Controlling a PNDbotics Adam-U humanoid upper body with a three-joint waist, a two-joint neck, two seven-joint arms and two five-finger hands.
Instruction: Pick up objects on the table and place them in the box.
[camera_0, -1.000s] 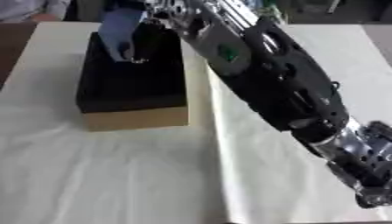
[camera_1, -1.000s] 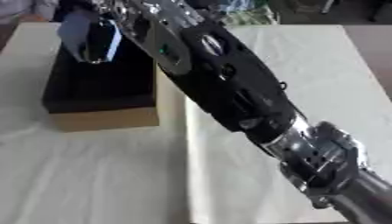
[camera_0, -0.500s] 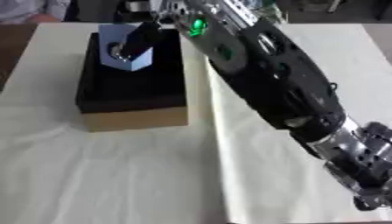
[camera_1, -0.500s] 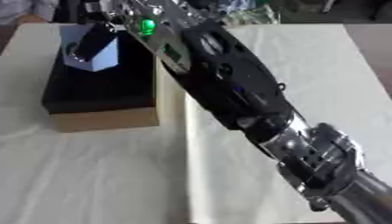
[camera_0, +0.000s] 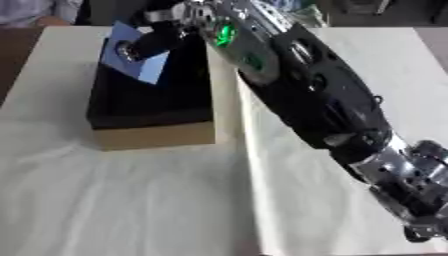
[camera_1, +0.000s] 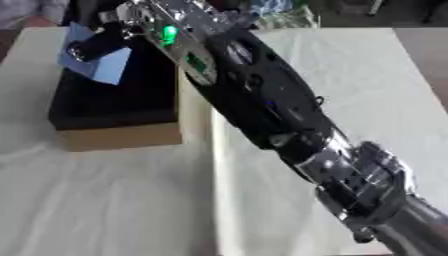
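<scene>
Much of the scene is blocked by the robot's right arm (camera_0: 306, 95), a thick black limb with silver joints and a green light, which runs from the 5 o'clock corner up to about 11 o'clock and covers the middle of the table (camera_0: 131, 200). Its lower end is cut off by the picture's edge. The right hand (camera_0: 153, 40) shows only in part at the arm's far end: dark fingers (camera_1: 92, 44) reach down over a light blue object (camera_0: 140, 62), and they appear opened out, letting it go, though blur makes the exact contact hard to read. The blue object looks flat and angular, like a card or a small packet, tilted with one corner pointing down toward 6 o'clock; its surface detail cannot be made out. It hangs over the far half of the box (camera_0: 153, 137), above the dark opening, and whether it touches the inside cannot be told. The box stands at about 10 o'clock on the table, with a black interior and a tan cardboard front wall facing the robot; its right wall is partly hidden behind the arm. A white cloth (camera_1: 114, 200) with soft creases covers the table. The left hand shows in neither view.
</scene>
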